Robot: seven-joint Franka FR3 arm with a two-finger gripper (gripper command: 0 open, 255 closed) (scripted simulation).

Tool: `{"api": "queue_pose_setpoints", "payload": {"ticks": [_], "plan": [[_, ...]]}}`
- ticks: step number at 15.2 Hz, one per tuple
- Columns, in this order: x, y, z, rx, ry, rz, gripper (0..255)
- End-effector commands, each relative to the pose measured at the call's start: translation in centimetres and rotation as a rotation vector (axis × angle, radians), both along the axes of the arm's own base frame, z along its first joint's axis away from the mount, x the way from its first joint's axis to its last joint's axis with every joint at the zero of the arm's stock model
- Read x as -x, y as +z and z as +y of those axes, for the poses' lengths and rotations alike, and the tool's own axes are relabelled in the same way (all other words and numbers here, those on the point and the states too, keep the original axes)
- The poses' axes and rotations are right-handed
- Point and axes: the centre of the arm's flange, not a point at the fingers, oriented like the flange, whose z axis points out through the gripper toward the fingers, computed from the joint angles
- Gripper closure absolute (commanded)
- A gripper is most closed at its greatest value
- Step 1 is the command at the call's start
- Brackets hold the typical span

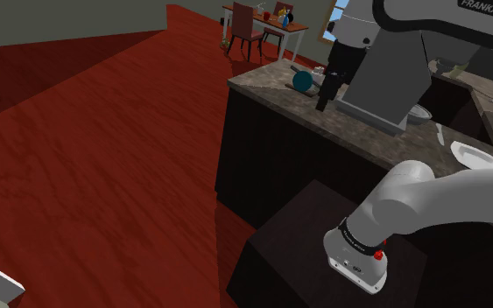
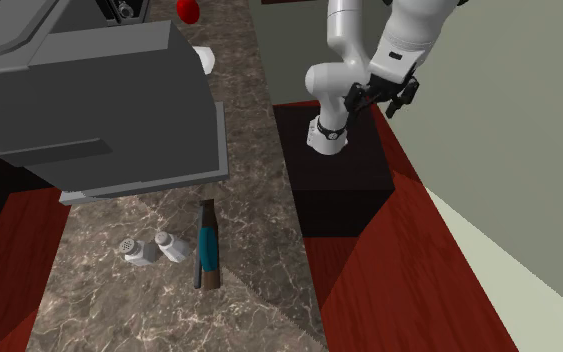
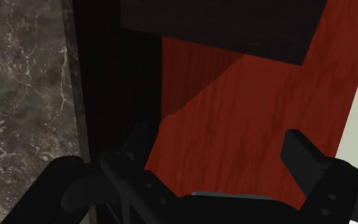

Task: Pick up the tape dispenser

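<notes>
Tape dispenser (image 2: 206,245): one unit, long and narrow, dark brown at both ends with a teal band around the middle. It lies flat on the mottled brown stone countertop (image 2: 259,300), in the lower centre of the second exterior view, near the counter's front edge. In the shoulder view it appears as a teal round shape in the upper centre of the frame, on the same counter.

Shakers: two, small and pale. The nearer shaker (image 2: 172,246) sits just beside the dispenser, on its left in the frame. The farther shaker (image 2: 134,248) sits next to the first one and has a perforated top.

Grey box-shaped unit (image 2: 119,100): one, in the upper left of the second exterior view, on the counter.

Red object (image 2: 187,10): one, at the top edge (too small to identify).

Gripper (image 3: 219,146): one. The two black fingers stand wide apart with nothing between them. Below them the wrist view shows the red wood floor (image 3: 247,95). In the second exterior view the gripper hangs at the upper right, well apart from the dispenser.

Stand (image 2: 334,185): one dark box, beside the counter front.
</notes>
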Motion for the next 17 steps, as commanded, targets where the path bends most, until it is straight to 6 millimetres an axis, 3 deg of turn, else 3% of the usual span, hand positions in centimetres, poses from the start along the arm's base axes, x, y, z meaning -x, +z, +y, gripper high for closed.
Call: {"api": "queue_pose_setpoints", "payload": {"ticks": [1, 17], "plan": [[0.0, 0.0, 0.0, 0.000, 0.000, 0.000, 0], [-9.7, -3.8, -17.9, -0.019, -0.006, -0.090, 0]]}}
